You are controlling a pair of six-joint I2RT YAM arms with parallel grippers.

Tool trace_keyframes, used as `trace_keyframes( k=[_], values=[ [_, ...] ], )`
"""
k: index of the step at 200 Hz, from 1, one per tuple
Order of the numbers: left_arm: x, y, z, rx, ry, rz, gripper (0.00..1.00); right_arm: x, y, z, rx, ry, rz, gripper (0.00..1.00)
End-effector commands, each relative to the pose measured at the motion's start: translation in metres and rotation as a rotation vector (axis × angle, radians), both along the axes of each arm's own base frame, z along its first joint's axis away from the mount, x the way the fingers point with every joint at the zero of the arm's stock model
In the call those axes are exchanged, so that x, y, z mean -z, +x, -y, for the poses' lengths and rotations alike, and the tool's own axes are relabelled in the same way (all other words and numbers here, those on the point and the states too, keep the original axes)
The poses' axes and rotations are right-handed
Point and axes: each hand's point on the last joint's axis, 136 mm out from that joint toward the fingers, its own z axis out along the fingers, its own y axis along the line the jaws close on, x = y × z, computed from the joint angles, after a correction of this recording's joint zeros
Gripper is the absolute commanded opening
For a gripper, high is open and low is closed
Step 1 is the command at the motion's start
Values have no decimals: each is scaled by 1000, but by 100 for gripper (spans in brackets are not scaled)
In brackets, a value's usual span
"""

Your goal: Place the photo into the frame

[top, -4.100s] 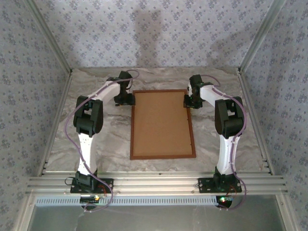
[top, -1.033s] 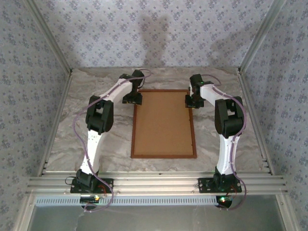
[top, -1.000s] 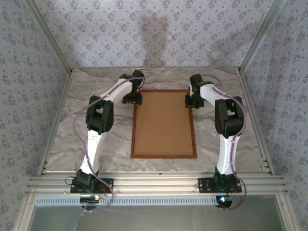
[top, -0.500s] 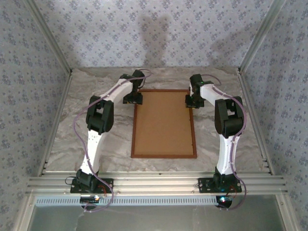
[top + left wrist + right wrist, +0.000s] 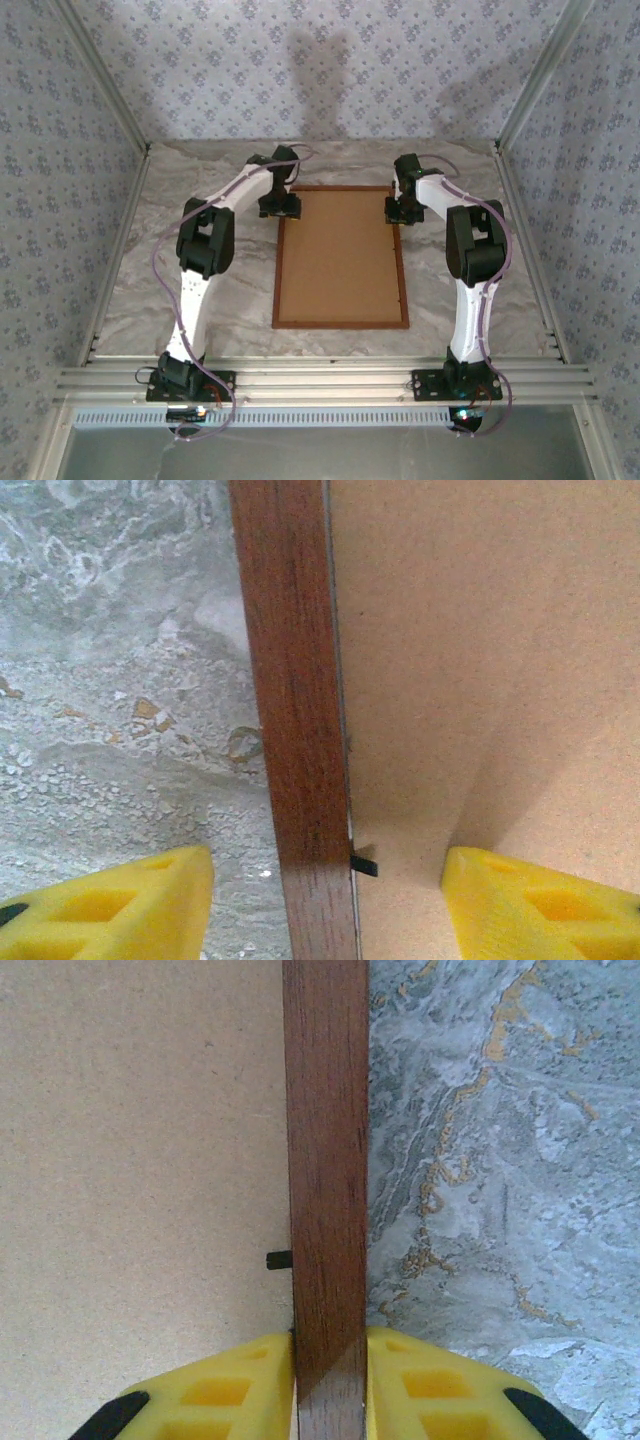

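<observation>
The dark reddish-brown frame (image 5: 277,270) lies flat on the table with a plain brown backing board (image 5: 340,255) filling it. The photo is hidden. My left gripper (image 5: 281,208) is over the far left corner. In the left wrist view it (image 5: 325,905) stands open, its yellow fingers (image 5: 120,905) straddling the left rail (image 5: 295,680) without touching it. My right gripper (image 5: 396,212) is at the far right corner. In the right wrist view it (image 5: 330,1380) is shut on the right rail (image 5: 325,1140).
A small black tab (image 5: 364,864) sticks out from the left rail over the board, and another tab (image 5: 279,1259) from the right rail. The marble tabletop (image 5: 200,290) surrounds the frame. Aluminium posts and wallpapered walls enclose the table.
My left gripper has moved right, from beside the frame to over its far left rail, with a small further shift in the last second. The right arm has hardly moved, but the frame has shifted slightly right.
</observation>
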Motion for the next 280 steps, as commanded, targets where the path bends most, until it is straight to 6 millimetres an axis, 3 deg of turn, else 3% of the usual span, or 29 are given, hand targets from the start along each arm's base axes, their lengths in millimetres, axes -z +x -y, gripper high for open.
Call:
trace_keyframes(
  k=[1, 30, 70, 99, 171, 280],
  values=[
    [-16, -8, -6, 19, -23, -8, 64, 10, -13, -12, -36, 40, -58, 24],
    [-44, 2, -16, -15, -49, 60, 64, 8, -12, -10, -32, 42, -52, 24],
    [-52, -3, -39, -60, -45, 84, 65, 8, -13, -10, -33, 42, -56, 24],
    [-44, -6, -46, -73, -43, 66, 65, 8, -12, -12, -35, 45, -52, 24],
    [-16, -2, -29, -62, -91, 14, 65, 9, -11, -14, -40, 45, -51, 24],
    [1, 3, -25, -63, -80, -17, 65, 10, -12, -16, -43, 52, -55, 24]
  ],
)
